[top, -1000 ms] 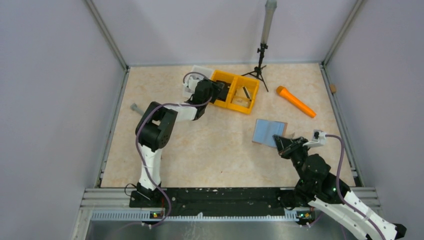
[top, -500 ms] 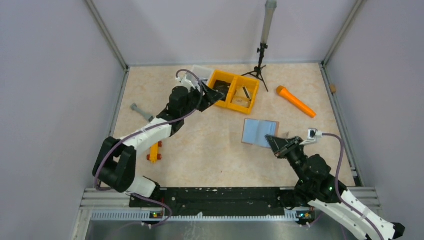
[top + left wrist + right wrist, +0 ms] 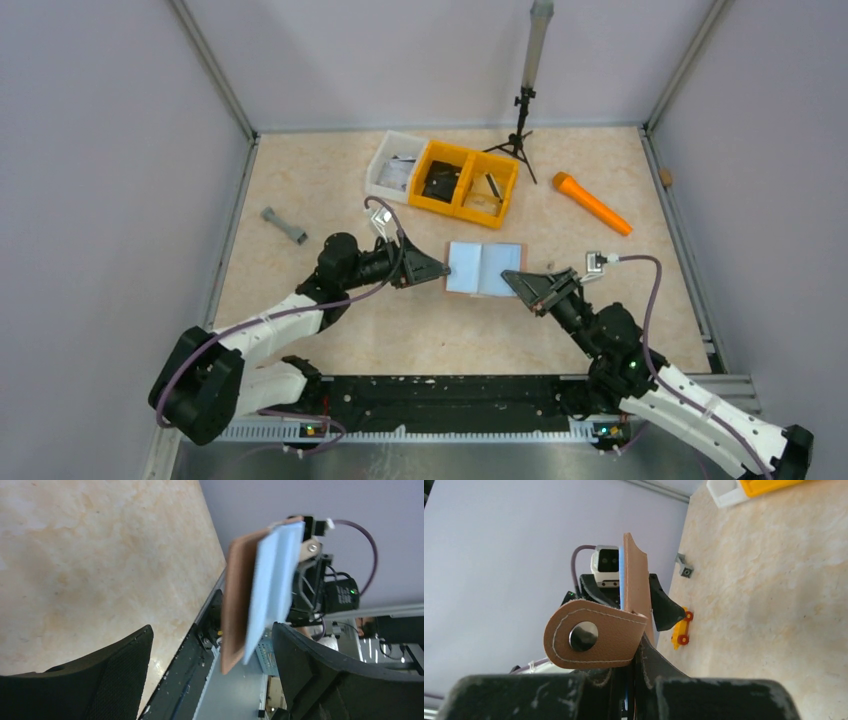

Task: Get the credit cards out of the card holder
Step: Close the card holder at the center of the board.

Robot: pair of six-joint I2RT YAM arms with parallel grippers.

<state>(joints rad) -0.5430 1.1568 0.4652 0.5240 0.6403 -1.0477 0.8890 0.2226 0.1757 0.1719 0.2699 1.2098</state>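
Note:
The card holder (image 3: 484, 268) hangs open above the table's middle, its pale blue inside facing up. My right gripper (image 3: 521, 283) is shut on its right edge; in the right wrist view the brown tab with a metal snap (image 3: 594, 635) curls just above the closed jaws (image 3: 631, 680). My left gripper (image 3: 436, 270) stands open at the holder's left edge. In the left wrist view the holder (image 3: 237, 605) appears edge-on, brown outside and blue inside, just ahead of the wide-spread fingers (image 3: 100, 675). The credit cards cannot be made out in any view.
A yellow two-part bin (image 3: 468, 183) with a dark thing in its left half and a white bin (image 3: 394, 172) stand at the back. An orange cylinder (image 3: 593, 204), a tripod (image 3: 518, 130), a grey piece (image 3: 284, 225) and a yellow toy car (image 3: 681, 627) lie around.
My left arm swung from the yellow bin up to the holder's left edge while its jaws widened. My right gripper carried the holder leftward toward the middle.

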